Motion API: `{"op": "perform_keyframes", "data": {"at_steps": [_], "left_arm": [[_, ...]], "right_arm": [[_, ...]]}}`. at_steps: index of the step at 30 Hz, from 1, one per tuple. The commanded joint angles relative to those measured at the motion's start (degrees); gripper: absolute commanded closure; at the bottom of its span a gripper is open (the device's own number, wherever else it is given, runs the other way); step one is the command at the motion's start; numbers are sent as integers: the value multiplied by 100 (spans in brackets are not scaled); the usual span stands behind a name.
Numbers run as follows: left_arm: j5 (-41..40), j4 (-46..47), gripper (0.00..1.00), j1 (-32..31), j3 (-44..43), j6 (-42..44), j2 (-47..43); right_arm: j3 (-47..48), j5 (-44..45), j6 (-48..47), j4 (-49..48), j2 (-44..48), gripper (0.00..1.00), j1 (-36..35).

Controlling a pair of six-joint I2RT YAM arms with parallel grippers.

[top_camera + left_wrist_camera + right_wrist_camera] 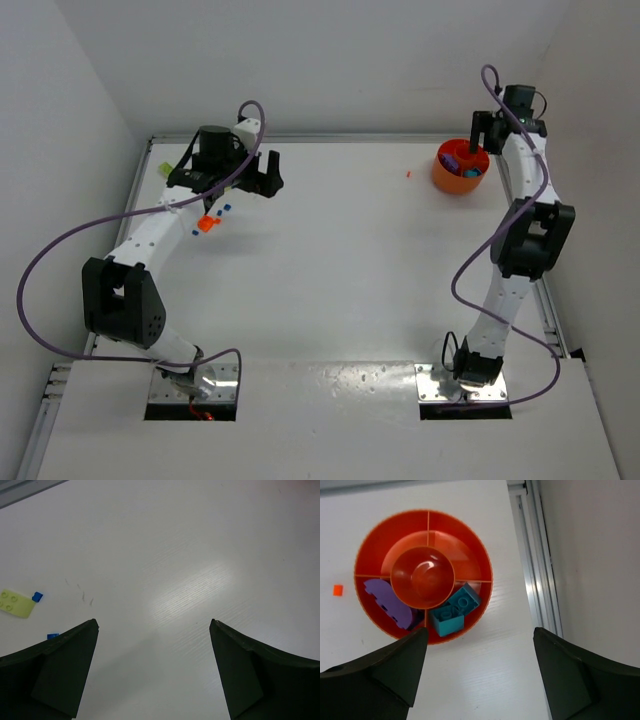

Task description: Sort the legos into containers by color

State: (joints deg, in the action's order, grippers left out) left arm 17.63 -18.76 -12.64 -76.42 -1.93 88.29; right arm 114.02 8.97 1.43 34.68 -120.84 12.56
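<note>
Legos, already in the bowl: in your right wrist view a purple piece [387, 602] lies in the lower-left compartment of the round orange bowl [470, 540]. Two teal-blue bricks [455, 611] lie touching each other in the lower-right compartment.

Legos, loose near the bowl: you have one tiny orange-red brick [338, 590] on the white table [485, 680] at the left edge of that frame, apart from the bowl's rim.

Legos, loose at upper left of your top view: an orange-red piece [208, 224] lies beside the left arm, with a small blue brick [226, 208] near it. Your left wrist view adds a flat yellow-green plate [16, 602] at the left edge, with a blue brick [37, 597] just beside its right end. Another blue brick [52, 636] shows at the edge of the left finger.

Right gripper [480, 630]: its jaws are spread wide and hold nothing. It hangs above the table just below the bowl in the frame.

Left gripper [153, 622]: its jaws are spread wide and hold nothing. You see only bare table between them.
</note>
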Motion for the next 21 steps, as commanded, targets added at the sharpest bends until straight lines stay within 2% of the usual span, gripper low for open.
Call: {"op": "perform_keyframes", "data": {"at_steps": [1, 4, 10, 21], "left_arm": [[92, 110, 0, 43, 22, 44, -49], [92, 110, 0, 43, 75, 44, -49], [92, 110, 0, 43, 75, 44, -49], [92, 110, 0, 43, 75, 44, 4]], "right_arm": [[-458, 131, -257, -329, 122, 12, -43], [-643, 183, -257, -382, 174, 4, -43], [-1048, 368, -310, -690, 227, 3, -43], [-1048, 422, -310, -805, 43, 2, -43]]}}
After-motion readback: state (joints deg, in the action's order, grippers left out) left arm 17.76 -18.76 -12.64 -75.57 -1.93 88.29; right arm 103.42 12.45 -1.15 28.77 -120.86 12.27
